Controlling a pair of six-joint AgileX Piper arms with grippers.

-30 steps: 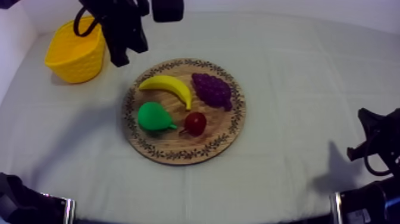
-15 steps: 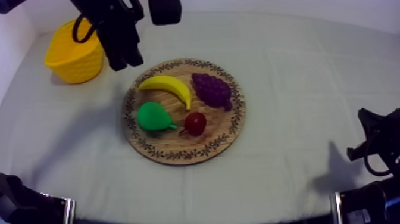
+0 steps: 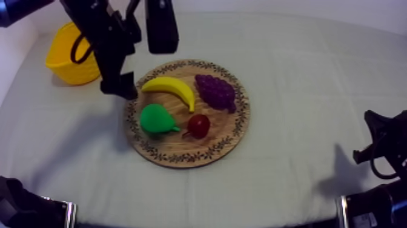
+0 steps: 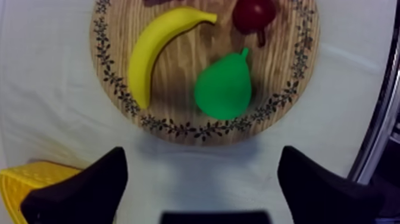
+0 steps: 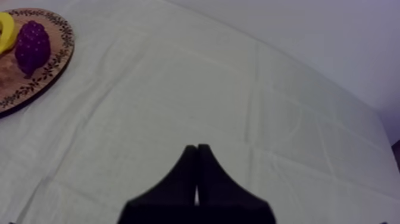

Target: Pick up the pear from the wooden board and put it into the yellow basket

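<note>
The green pear (image 3: 156,118) lies on the left part of the round wooden board (image 3: 233,136), beside a banana (image 3: 172,88), grapes (image 3: 215,91) and a small red fruit (image 3: 198,124). My left gripper (image 3: 139,59) hangs above the board's upper left rim, between the board and the yellow basket (image 3: 63,60). In the left wrist view its fingers (image 4: 77,190) stand wide apart, so the left gripper (image 4: 202,184) is open and holds nothing, and the pear (image 4: 223,89) lies ahead of it just inside the board's rim (image 4: 178,126). My right gripper (image 5: 196,158) is shut on nothing over bare cloth.
The basket (image 4: 27,179) stands at the table's far left corner, close behind my left gripper. My right arm (image 3: 381,145) rests low at the right edge. The board's edge with the grapes (image 5: 33,44) lies far off from my right gripper.
My left gripper has opened from shut to wide apart. It has come down and forward from beside the basket toward the board's left rim. The fruit and the right arm have not moved.
</note>
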